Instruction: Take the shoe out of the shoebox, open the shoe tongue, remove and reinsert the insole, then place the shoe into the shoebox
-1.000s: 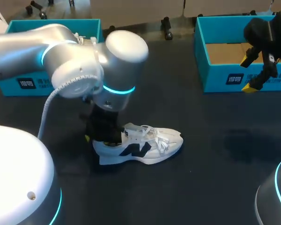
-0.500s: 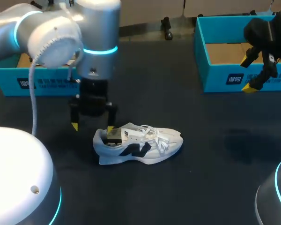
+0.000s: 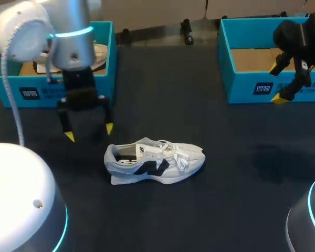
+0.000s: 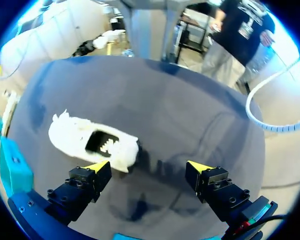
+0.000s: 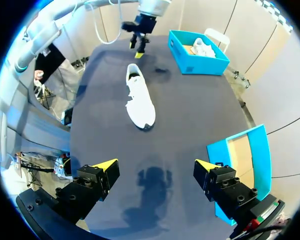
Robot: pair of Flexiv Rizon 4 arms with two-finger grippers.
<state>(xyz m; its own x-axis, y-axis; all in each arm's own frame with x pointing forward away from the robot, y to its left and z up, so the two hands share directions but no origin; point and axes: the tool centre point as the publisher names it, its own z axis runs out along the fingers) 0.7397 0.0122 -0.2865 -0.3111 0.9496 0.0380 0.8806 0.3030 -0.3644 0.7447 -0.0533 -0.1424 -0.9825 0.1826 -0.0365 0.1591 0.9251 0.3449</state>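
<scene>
Left pincer [image 3: 89, 132] hovers beside shoe [image 3: 155, 161] heel (fingers spread, not touching).

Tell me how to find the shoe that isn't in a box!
On the big black table, the left teal cardboard shoebox and the right teal cardboard shoebox stand along the far edge. In the middle a white lace-up sneaker with a dark side mark stands on its sole. The other white shoe sits inside the left box; this one is out on the tabletop.
</scene>
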